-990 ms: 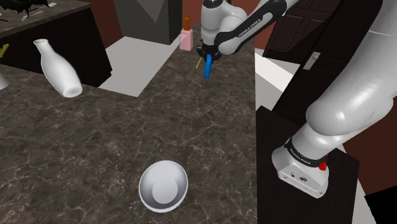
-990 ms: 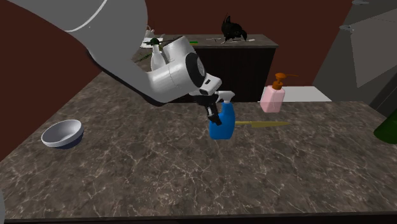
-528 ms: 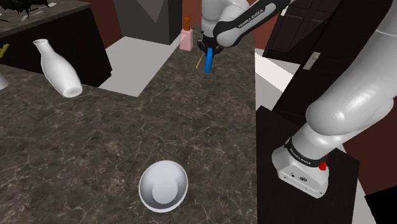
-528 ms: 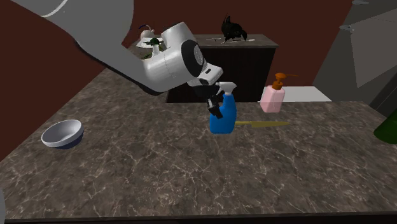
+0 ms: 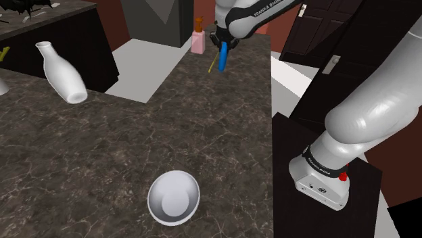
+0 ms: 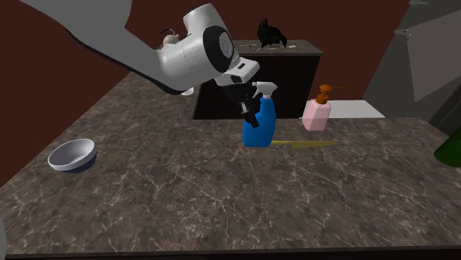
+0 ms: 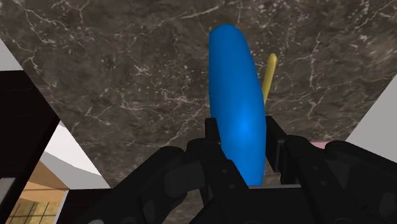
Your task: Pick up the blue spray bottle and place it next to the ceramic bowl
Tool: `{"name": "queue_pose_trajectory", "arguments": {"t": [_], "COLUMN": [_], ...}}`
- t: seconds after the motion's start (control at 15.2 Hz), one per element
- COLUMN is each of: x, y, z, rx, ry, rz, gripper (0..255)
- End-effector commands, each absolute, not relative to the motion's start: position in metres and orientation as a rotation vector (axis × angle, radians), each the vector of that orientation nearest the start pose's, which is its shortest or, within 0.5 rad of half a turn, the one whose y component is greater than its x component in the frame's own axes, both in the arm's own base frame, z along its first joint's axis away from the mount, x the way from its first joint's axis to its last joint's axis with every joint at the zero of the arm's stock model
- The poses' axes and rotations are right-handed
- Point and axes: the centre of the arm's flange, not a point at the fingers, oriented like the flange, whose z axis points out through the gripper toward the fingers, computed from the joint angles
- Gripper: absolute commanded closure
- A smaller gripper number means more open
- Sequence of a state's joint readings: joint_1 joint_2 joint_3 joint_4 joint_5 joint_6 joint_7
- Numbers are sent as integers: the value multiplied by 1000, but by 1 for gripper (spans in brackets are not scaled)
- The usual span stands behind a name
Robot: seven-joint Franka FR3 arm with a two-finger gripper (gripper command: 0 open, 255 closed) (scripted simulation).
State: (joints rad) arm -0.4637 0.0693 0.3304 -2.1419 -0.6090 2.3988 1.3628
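Claw point(image 7: 243, 132) clasps the blue spray bottle point(image 7: 234, 89), whose body hides part of a thin yellow stick point(image 7: 270, 73)

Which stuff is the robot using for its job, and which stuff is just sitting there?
For the job: blue spray bottle, held in the gripper; grey bowl.
Just lying about: white bottle, pink soap dispenser, yellow stick, black bird figure.

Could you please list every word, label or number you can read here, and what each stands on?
"FRANKA EMIKA": on the arm above the spray bottle, partly cut off by the edge.
Small white print on the dark band near the arm's base: too small to read.
Spray bottle and soap dispenser: no labels.
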Motion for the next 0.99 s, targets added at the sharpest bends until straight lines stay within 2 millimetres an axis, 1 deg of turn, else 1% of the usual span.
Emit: {"name": "queue_pose_trajectory", "arguments": {"t": [0.0, 0.92], "x": [562, 562], "y": [-83, -83], "z": [405, 479], "rx": [-2838, -2838], "ry": [1709, 1709], "rz": [-676, -676], "gripper": [255, 255]}}
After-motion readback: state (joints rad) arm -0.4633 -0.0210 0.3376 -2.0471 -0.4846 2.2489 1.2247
